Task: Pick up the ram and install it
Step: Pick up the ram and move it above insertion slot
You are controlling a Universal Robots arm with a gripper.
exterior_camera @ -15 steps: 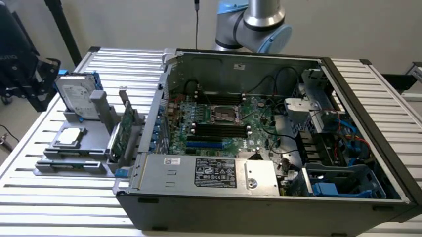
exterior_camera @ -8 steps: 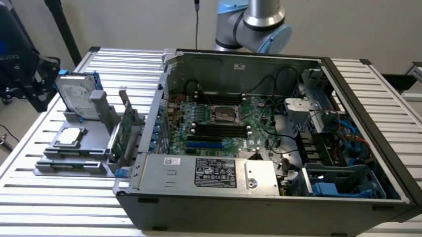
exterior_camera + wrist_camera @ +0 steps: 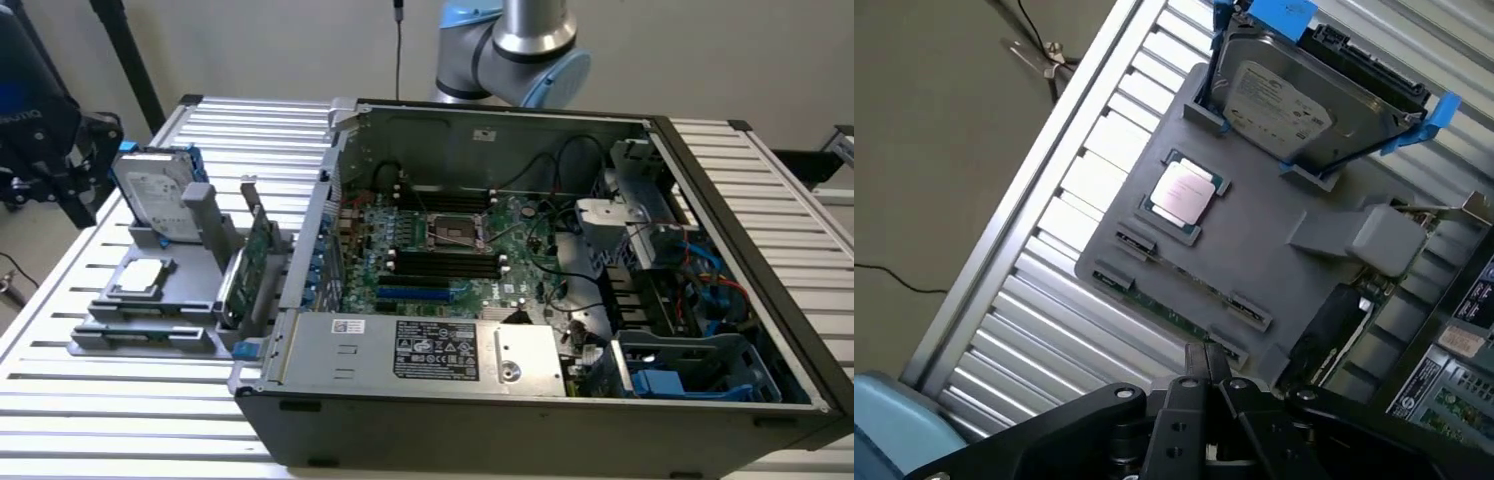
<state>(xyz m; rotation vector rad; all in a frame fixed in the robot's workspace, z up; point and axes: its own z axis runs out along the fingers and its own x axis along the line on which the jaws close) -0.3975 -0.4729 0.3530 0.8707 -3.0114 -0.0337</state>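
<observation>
Ram, a long, narrow, thin green circuit-board stick, sits in the outermost slot of a flat grey plastic holder, caught between small grey clips at both ends, and the wrist view sees it edge-on as a slim green strip. The black jaws are pressed together and hold nothing; their tips line up with the clip at one end of the ram, though whether they touch it cannot be told. The ram's long axis runs along the holder's outer edge, parallel to the slats of the ribbed silver aluminium table and crosswise to the table's side rail, which in the exterior view means from left to right. Beyond the ram on the same holder lies a square silver processor chip with a green rim, flat in its recess, and farther on a silver hard drive in a blue frame leans upright. At one side of the same holder a larger green expansion card with a metal bracket stands on edge. Next to that, the open black-and-grey computer case lies on its side, showing the green motherboard with its row of black slots and a silver power supply with a label. Off the table's edge is a dull grey-brown floor crossed by a thin black cable. Behind the case rises the silver-and-blue robot arm against a pale wall.
</observation>
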